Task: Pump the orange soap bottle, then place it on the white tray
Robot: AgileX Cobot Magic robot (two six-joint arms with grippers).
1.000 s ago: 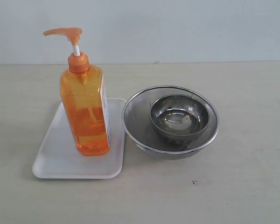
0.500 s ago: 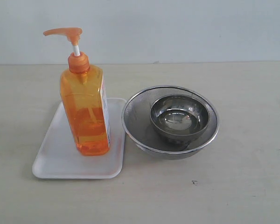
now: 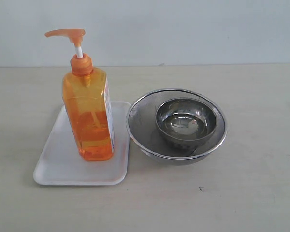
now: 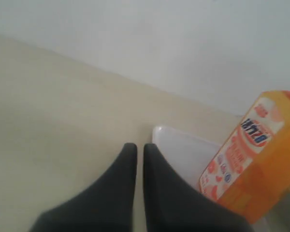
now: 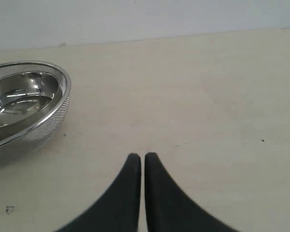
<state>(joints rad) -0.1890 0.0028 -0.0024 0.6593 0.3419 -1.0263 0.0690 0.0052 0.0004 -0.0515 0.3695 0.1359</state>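
- A tall, flat-sided, translucent orange plastic soap bottle (image 3: pixel 89 116), with an orange pump head on a white stem, is seen upright on the flat white rectangular tray (image 3: pixel 58 162), which has rounded corners and a low rim.
- Just beside the tray, a fine-mesh steel basin (image 3: pixel 144 137) holds a smaller polished steel bowl (image 3: pixel 186 121). All is carried by a pale matte bench (image 3: pixel 246 188).
- Left wrist view: the dark left pincer (image 4: pixel 136 151) is clenched on nothing, with its tips near a tray corner. The bottle is cut off and its label lettering is blurred.
- Right wrist view: the dark right pincer (image 5: pixel 142 159) is likewise clenched and empty. The basin is cut off at the frame edge.
- The pincers are shown by the wrist views only.
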